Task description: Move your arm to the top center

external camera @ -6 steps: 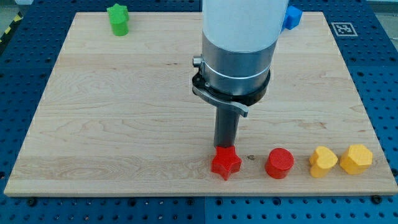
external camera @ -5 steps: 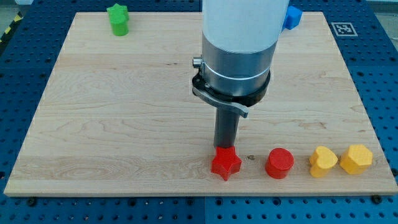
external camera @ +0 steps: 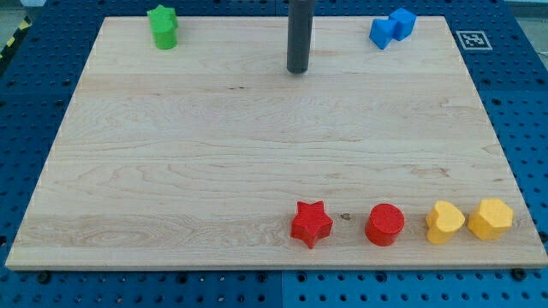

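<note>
— Where's the dark rod just now?

— Up near the view's top, about the middle of the pale wooden board [external camera: 171, 154]. My tip [external camera: 297, 71] rests on bare wood, with nothing touching it. There's no hand on this arm to be open or closed, only the straight rod.

— Any blocks close by?

— None close. The green star-shaped block [external camera: 162, 26] sits well off to the view's left in the top corner. Two blue blocks [external camera: 391, 26], shapes hard to make out, touch each other off to the view's right.

— And along the bottom?

— A row, well apart from the tip: a red star block [external camera: 311, 223], a red cylinder block [external camera: 384, 224], then two yellow blocks [external camera: 469, 219] side by side, just touching, near the view's right edge.
</note>
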{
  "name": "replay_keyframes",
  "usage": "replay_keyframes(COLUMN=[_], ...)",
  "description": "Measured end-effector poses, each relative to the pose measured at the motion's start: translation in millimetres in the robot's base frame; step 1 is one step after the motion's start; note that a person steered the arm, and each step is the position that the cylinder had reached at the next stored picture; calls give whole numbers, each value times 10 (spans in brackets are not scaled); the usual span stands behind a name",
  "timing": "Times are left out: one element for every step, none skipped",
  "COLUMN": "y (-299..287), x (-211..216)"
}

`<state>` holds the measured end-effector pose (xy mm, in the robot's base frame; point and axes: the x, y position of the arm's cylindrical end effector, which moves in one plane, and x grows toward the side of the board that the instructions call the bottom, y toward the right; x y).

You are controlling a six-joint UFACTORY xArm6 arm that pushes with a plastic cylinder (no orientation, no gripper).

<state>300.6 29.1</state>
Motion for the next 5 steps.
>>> replay_keyframes(y=[-156, -394, -396, -389, -420], x=[-271, -518, -430, -422, -448])
